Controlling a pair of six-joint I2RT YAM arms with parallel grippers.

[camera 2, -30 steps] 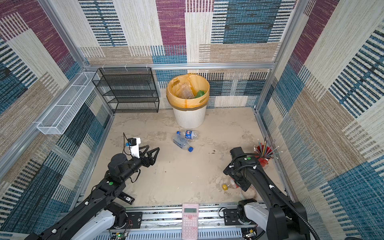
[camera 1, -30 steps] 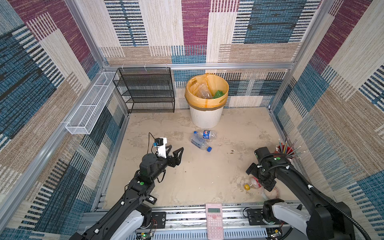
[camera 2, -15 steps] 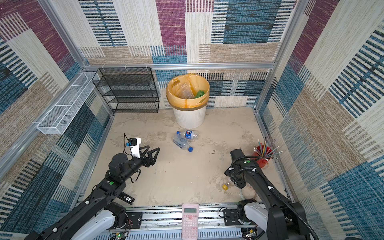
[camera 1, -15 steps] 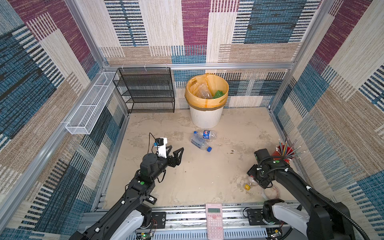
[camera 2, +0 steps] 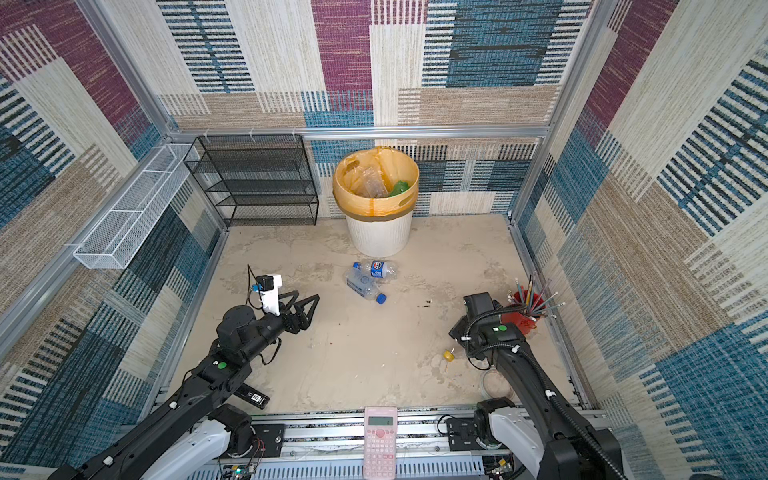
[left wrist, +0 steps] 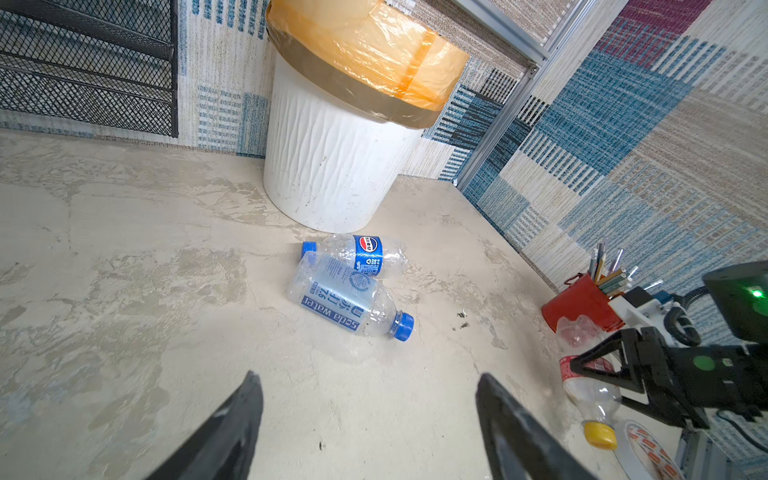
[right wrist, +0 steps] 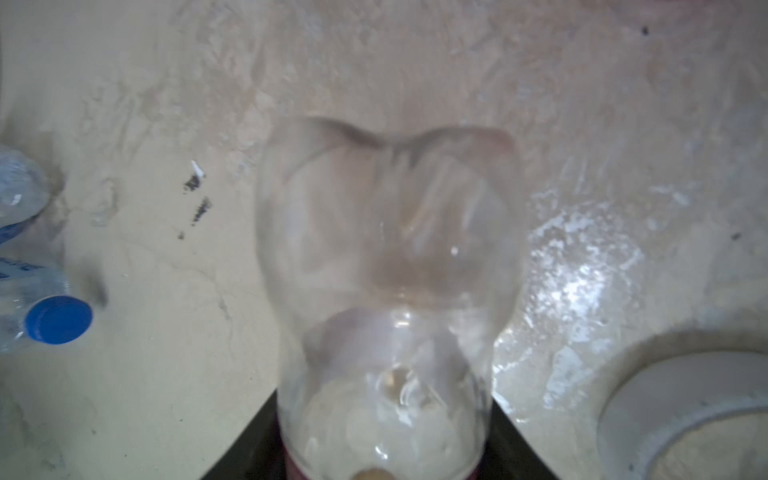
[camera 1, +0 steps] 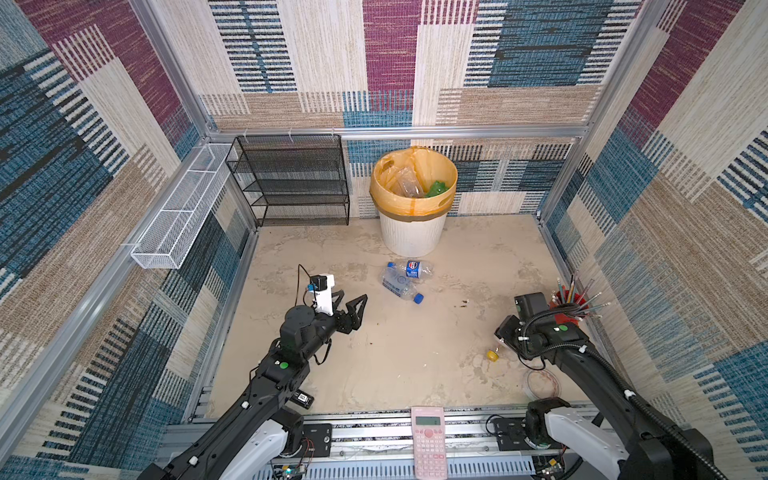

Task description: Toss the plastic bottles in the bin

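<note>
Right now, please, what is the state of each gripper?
Left gripper: open, empty.
Right gripper: closed on the clear plastic bottle with red label and yellow cap.

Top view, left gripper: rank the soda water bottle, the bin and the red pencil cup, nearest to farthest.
From the left gripper, in a top view:
1. soda water bottle: lying just ahead of it, toward the middle.
2. bin: standing farther back, centre.
3. red pencil cup: far right side.
</note>
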